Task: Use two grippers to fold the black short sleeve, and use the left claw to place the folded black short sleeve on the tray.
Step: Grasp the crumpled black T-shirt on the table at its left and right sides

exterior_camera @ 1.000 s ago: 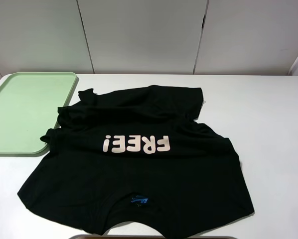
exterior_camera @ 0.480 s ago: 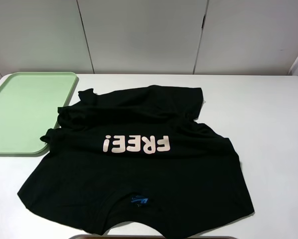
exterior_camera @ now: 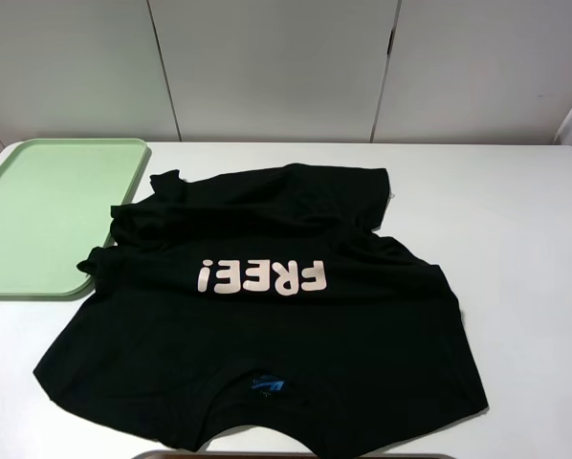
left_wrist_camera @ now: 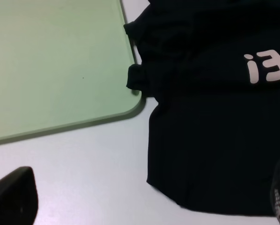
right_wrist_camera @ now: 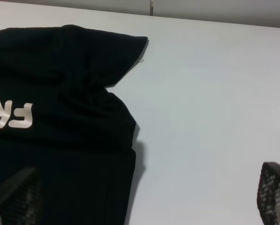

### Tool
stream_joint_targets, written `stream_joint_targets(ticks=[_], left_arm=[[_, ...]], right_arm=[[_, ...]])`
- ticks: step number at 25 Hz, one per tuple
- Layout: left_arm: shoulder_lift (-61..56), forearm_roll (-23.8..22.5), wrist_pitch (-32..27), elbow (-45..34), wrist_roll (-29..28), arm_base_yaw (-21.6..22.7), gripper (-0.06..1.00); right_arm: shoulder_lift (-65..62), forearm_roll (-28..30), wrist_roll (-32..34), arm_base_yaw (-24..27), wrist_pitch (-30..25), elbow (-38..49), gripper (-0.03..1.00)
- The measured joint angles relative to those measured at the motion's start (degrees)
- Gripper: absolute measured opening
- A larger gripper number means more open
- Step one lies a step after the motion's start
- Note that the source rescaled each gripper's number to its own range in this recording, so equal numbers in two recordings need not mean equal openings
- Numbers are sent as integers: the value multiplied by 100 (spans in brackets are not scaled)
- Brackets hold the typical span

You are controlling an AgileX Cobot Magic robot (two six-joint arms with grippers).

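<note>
The black short sleeve [exterior_camera: 267, 306] lies spread on the white table, its pale "FREE!" print upside down and its far part rumpled. One sleeve tip touches the corner of the pale green tray [exterior_camera: 37, 210] at the left. Neither arm shows in the exterior high view. In the left wrist view my left gripper [left_wrist_camera: 147, 201] is open above the table, with the shirt's edge [left_wrist_camera: 215, 117] and the tray [left_wrist_camera: 55, 61] ahead of it. My right gripper [right_wrist_camera: 144, 197] is open too, over the shirt's other side [right_wrist_camera: 60, 93]. Nothing sits between either pair of fingers.
The white table [exterior_camera: 516, 239] reaches right of the shirt up to grey wall panels [exterior_camera: 267, 67] at the back. A dark curved edge [exterior_camera: 286, 455] shows at the near border of the exterior high view.
</note>
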State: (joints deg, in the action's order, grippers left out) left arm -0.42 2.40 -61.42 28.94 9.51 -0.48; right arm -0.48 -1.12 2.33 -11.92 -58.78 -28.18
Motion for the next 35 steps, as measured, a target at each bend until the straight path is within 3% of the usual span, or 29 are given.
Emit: stream_joint_targets(ticks=[8,12,21,28,35], left_arm=[[0,48,6,18,-23,-242,100],[318,535,227,318,41,-269,97],[3303,1693,530,1382,1438,-269,94],[5542,1770,281,2060,1898,-269,94],[6748,2110,451,2385,2579,-269,93]], right_arm=[[314,37,-126,0,0,0,100],[1249,32,-589,0,67,-91,100],[3577,-452,-1641,-52,892,-919,100],[5078,-1214,-2871,-66,1050,-1513,100],[6594,-1684,-4086,-66,1485,-1651,100]])
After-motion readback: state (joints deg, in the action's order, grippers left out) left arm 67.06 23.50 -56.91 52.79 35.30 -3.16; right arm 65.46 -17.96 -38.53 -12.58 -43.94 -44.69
